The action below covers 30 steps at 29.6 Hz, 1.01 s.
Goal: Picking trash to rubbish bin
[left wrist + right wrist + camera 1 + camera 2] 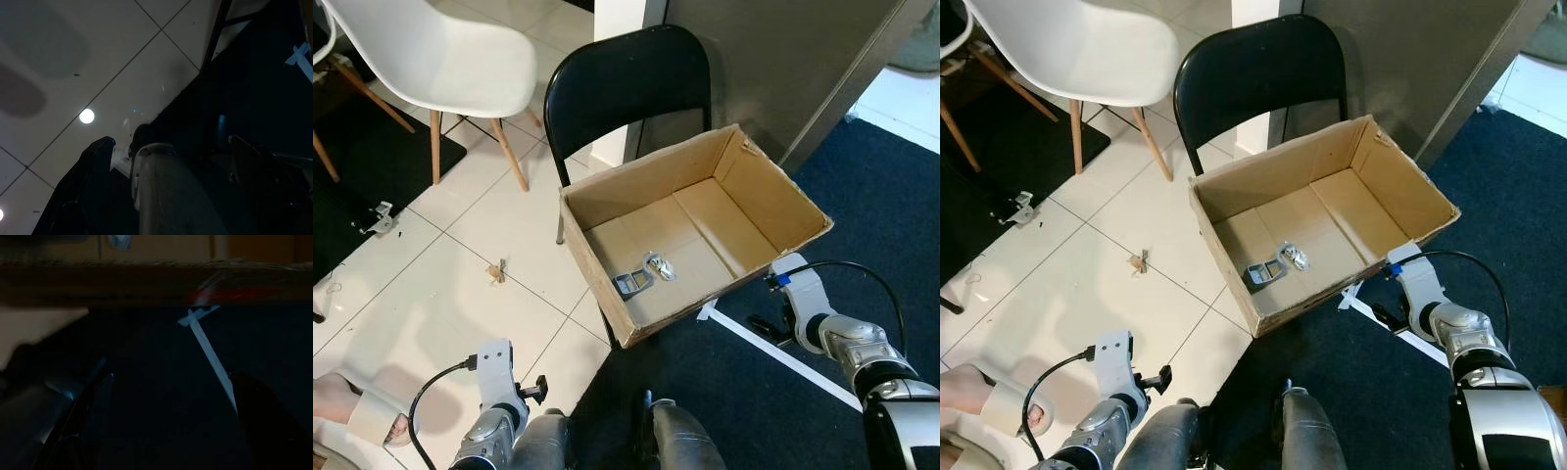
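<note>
Two pieces of trash (644, 273) lie in the box (607, 294); a scrap (496, 271) remains on the floor ahead of the left hand (166, 147), which is wide open and empty like the right hand (166, 387).

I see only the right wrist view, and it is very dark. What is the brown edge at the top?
Observer: It is the near wall of a cardboard box resting on a black folding chair.
Operator: Is anything inside the box?
Observer: Yes, a small grey-blue packet and a crumpled silver wrapper lie on its bottom.
Operator: Is any trash left on the floor?
Observer: A small brown scrap lies on the white tiles, on the robot's left.
</note>
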Available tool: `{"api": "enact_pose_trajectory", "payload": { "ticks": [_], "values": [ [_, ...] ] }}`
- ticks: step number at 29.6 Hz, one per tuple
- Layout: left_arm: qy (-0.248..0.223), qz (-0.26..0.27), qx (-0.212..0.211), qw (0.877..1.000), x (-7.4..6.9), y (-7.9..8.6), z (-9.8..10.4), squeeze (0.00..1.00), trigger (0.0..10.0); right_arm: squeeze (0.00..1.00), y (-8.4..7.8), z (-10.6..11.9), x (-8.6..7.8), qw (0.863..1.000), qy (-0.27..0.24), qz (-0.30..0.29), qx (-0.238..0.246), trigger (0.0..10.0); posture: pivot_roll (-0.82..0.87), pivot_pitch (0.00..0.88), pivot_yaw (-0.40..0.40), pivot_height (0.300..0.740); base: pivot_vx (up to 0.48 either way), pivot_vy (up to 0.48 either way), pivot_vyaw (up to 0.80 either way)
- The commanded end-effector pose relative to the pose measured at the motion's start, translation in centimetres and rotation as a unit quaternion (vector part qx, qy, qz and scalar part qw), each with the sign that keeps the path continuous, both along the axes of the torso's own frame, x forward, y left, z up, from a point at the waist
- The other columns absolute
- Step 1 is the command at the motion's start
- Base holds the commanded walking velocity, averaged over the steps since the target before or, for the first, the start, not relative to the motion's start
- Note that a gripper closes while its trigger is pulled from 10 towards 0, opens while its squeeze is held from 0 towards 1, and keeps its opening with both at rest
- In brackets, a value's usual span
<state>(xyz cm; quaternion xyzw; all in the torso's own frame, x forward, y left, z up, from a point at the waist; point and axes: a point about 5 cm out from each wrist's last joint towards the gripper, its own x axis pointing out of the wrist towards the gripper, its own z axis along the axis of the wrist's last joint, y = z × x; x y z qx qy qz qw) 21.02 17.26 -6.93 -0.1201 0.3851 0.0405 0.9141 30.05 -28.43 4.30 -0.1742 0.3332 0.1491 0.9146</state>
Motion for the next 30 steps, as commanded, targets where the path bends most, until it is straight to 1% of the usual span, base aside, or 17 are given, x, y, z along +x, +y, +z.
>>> {"api": "enact_pose_trajectory", "payload": {
  "ticks": [1, 3, 4, 6, 8, 9, 11, 12, 13, 16, 19, 21, 26, 30],
  "values": [
    [0.027, -0.001, -0.002, 1.000, -1.1, -0.2, -0.7, 0.00, 10.0, 0.00, -0.2, -2.3, -2.3, 0.996, 0.074, 0.034, -0.038, 10.0, 0.04, 0.160, 0.000, 0.740, 0.000, 0.000, 0.00],
    [0.029, 0.000, -0.001, 1.000, -1.1, -0.2, -0.7, 0.00, 10.0, 0.00, -0.1, -3.4, -3.3, 0.990, 0.111, 0.061, -0.068, 10.0, 0.04, 0.154, -0.003, 0.740, 0.000, 0.000, 0.00],
    [0.030, 0.001, -0.001, 1.000, -1.1, -0.2, -0.7, 0.00, 10.0, 0.00, -0.1, -3.9, -3.8, 0.986, 0.125, 0.066, -0.084, 10.0, 0.04, 0.154, -0.003, 0.740, 0.000, 0.000, 0.00],
    [0.032, 0.003, -0.001, 0.999, -1.1, -0.2, -0.7, 0.00, 10.0, 0.00, 0.0, -4.6, -4.3, 0.984, 0.137, 0.065, -0.098, 10.0, 0.04, 0.147, -0.006, 0.740, 0.000, 0.000, 0.00],
    [0.034, 0.003, -0.002, 0.999, -1.1, -0.2, -0.8, 0.00, 10.0, 0.00, 0.6, -5.6, -5.0, 0.988, 0.133, 0.020, -0.078, 10.0, 0.04, 0.144, -0.008, 0.740, 0.000, 0.000, 0.00],
    [0.034, 0.003, -0.002, 0.999, -1.1, -0.2, -0.8, 0.00, 10.0, 0.00, 0.6, -5.6, -5.0, 0.988, 0.133, 0.020, -0.078, 10.0, 0.04, 0.144, -0.008, 0.740, 0.000, 0.000, 0.00],
    [0.039, 0.004, 0.000, 0.999, -1.1, -0.2, -0.8, 0.00, 10.0, 0.00, 1.3, -6.3, -5.3, 0.990, 0.126, -0.017, -0.058, 10.0, 0.04, 0.138, -0.009, 0.740, 0.000, 0.000, 0.00],
    [0.039, 0.004, 0.000, 0.999, -1.1, -0.2, -0.8, 0.00, 10.0, 0.00, 1.3, -6.3, -5.3, 0.990, 0.126, -0.017, -0.058, 10.0, 0.04, 0.138, -0.009, 0.740, 0.000, 0.000, 0.00],
    [0.042, 0.003, 0.002, 0.999, -1.1, -0.2, -0.8, 0.00, 10.0, 0.00, 1.8, -7.0, -5.8, 0.990, 0.128, -0.034, -0.055, 10.0, 0.04, 0.134, -0.010, 0.740, 0.000, 0.000, 0.00],
    [0.044, 0.003, 0.003, 0.999, -1.1, -0.2, -0.8, 0.00, 10.0, 0.00, 2.4, -7.8, -6.5, 0.988, 0.136, -0.041, -0.057, 10.0, 0.04, 0.128, -0.010, 0.740, 0.000, 0.000, 0.00],
    [0.047, 0.004, 0.005, 0.999, -1.1, -0.3, -0.8, 0.00, 10.0, 0.00, 2.7, -8.2, -6.9, 0.987, 0.138, -0.062, -0.048, 10.0, 0.04, 0.120, -0.014, 0.740, -0.260, 0.000, 0.00],
    [0.047, 0.006, 0.005, 0.999, -1.1, -0.3, -0.8, 0.00, 10.0, 0.00, 2.8, -8.4, -7.0, 0.987, 0.139, -0.068, -0.045, 10.0, 0.04, 0.120, -0.014, 0.740, -0.276, 0.000, 0.00],
    [0.051, 0.005, 0.006, 0.999, -1.1, -0.4, -0.8, 0.00, 10.0, 0.00, 3.0, -9.2, -8.0, 0.983, 0.148, -0.105, -0.032, 10.0, 0.04, 0.107, -0.023, 0.740, -0.296, 0.000, 0.00],
    [0.052, 0.004, 0.005, 0.999, -1.1, -0.4, -0.9, 0.00, 10.0, 0.00, 3.2, -9.5, -8.4, 0.981, 0.152, -0.118, -0.026, 10.0, 0.04, 0.104, -0.025, 0.740, -0.324, 0.000, 0.00]
  ]
}}
